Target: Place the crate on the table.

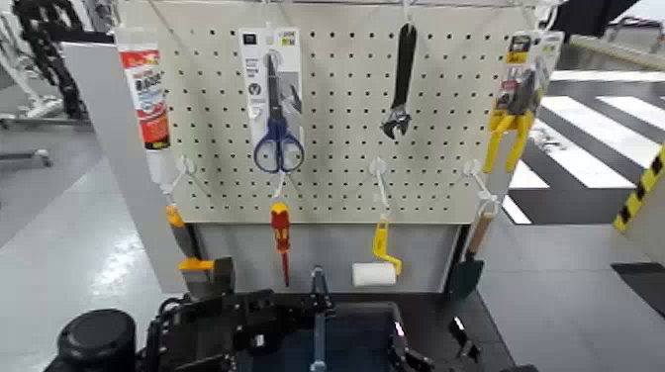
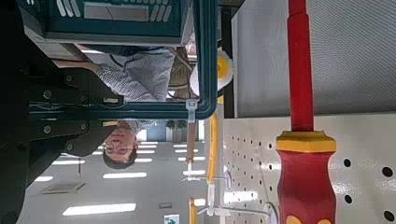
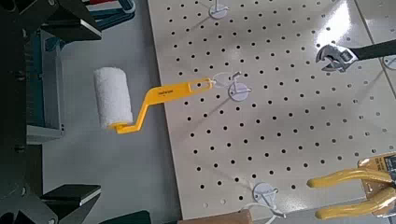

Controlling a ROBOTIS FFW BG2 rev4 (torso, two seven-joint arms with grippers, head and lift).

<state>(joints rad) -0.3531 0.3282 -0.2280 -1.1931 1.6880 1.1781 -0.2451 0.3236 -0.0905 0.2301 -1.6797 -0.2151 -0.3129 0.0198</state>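
We're at the handle of dark blue-grey plastic crate [image 1: 327,341], already standing on matte black table [image 1: 485,317]; next left gripper lets go of the handle and backs away; jaws' state: can't tell

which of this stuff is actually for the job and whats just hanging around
For the job:
crate, at the bottom of the head view
table
left pincer at the crate's raised handle

Just there:
pegboard
scissors
wrench
red screwdriver
paint roller
yellow pliers

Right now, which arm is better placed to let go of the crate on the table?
The left arm. The left gripper is at the crate's handle, the right gripper right of it; only the left one has to let go.
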